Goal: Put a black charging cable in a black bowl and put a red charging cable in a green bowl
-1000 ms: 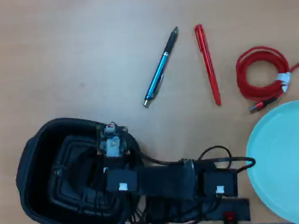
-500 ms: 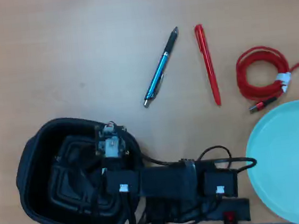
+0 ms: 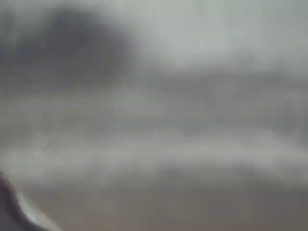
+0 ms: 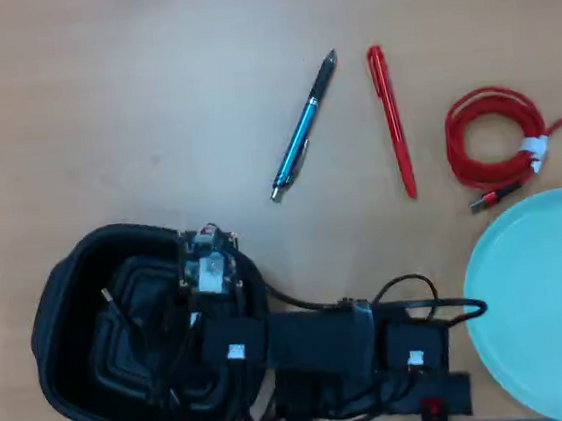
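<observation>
Overhead view: wooden bench (image 4: 97, 89), wide bare stretch across the far and left parts. Things cluster along the near edge and the right side.

Black bowl (image 4: 56, 315) sits at the near left corner, its rim close to the near edge. The arm (image 4: 315, 343) lies along the near edge and reaches left over the bowl; the end effector (image 4: 205, 269) hangs over the bowl's right inner side. Its jaws lie under the wrist hardware; cannot tell if spread or pressed together. Thin dark strands lie inside the bowl (image 4: 121, 313), likely the black charging cable, though hard to separate from the arm's own wiring.

Green bowl (image 4: 547, 303) at the near right corner, cut by the right edge, nothing in it. Red charging cable (image 4: 495, 138) coiled just beyond it near the right edge, apart from its rim.

Count: two bowls, two pens, one red cable. Blue pen (image 4: 303, 128) and red pen (image 4: 390, 119) lie mid-bench, side by side, not touching.

Wrist view: grey blur, nothing readable.

Against a second ago: the wrist has shifted slightly; pens, red cable and bowls unmoved.
</observation>
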Controlling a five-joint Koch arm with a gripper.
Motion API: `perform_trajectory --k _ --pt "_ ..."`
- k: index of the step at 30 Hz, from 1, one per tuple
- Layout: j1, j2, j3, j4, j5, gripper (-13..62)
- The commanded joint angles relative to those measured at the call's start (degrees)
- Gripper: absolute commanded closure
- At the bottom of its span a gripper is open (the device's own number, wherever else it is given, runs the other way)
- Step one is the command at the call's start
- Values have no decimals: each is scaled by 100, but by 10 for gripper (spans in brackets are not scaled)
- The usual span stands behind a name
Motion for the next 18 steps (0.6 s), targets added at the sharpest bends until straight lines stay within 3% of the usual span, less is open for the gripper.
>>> perform_trajectory --k 1,13,18 --pt "272 141 -475 -26 -1257 -47" --pt "2391 114 -861 -79 -7770 -47" --pt "3604 9 -844 -422 -8323 -47"
